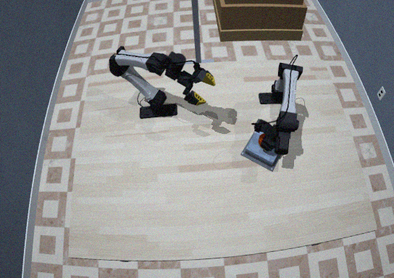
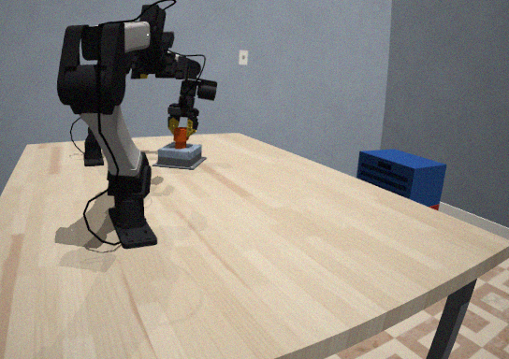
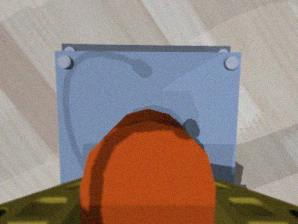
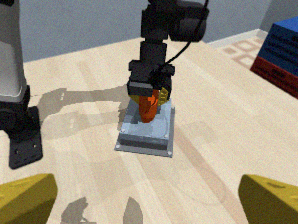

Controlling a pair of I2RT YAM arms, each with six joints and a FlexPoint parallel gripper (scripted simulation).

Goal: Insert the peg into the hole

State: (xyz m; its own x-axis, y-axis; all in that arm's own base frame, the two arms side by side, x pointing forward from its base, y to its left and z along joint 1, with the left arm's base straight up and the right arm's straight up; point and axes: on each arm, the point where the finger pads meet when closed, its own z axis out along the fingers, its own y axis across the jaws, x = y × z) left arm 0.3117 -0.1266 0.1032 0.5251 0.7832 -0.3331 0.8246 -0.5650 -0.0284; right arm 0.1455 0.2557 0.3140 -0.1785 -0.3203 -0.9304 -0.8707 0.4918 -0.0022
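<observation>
An orange peg (image 1: 261,140) (image 2: 181,137) (image 3: 150,170) (image 4: 148,111) stands about upright over the blue-grey plate (image 1: 258,156) (image 2: 180,157) (image 3: 210,80) (image 4: 150,144). My left gripper (image 2: 181,130) (image 4: 148,104) is shut on the peg's wide upper part. In the exterior view, the peg's narrower lower part reaches down to the plate's top. The hole is hidden behind the peg, so whether the tip is inside it cannot be told. My right gripper (image 1: 210,93) (image 4: 148,181) is open and empty, well away from the plate.
Small round bolt heads (image 3: 65,62) (image 3: 231,62) sit at the plate's corners. The right arm's base (image 2: 133,230) stands on the wooden table (image 1: 163,207) (image 2: 290,258). A blue cabinet (image 2: 402,174) stands beyond the table's edge.
</observation>
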